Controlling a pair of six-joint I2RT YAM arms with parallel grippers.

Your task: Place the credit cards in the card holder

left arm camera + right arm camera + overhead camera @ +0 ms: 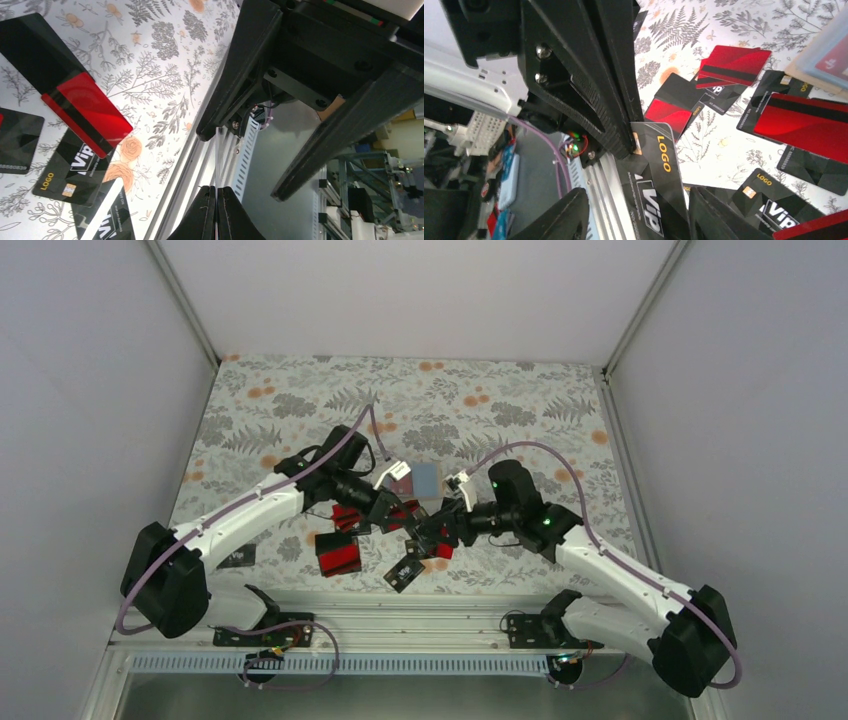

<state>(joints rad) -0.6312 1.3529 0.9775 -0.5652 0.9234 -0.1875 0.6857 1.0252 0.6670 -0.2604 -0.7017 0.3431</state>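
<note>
My left gripper (395,523) (216,192) is shut on one end of a black "LOGO VIP" credit card (659,185), seen edge-on in the left wrist view. That card (405,572) juts out toward the table's near edge. My right gripper (427,540) (639,200) is open, one finger on each side of the same card, and its fingers (235,75) fill the left wrist view. The card holder (428,480) (804,75) lies open just beyond both grippers, pale blue-grey inside, with a red card in it. Several red-and-black cards (338,555) (75,95) (804,125) lie loose on the floral cloth.
An aluminium rail (400,610) (200,165) runs along the near table edge, nearer the front than the held card. One black card (238,557) lies apart at the left, near the left arm's base. White walls enclose the table on three sides.
</note>
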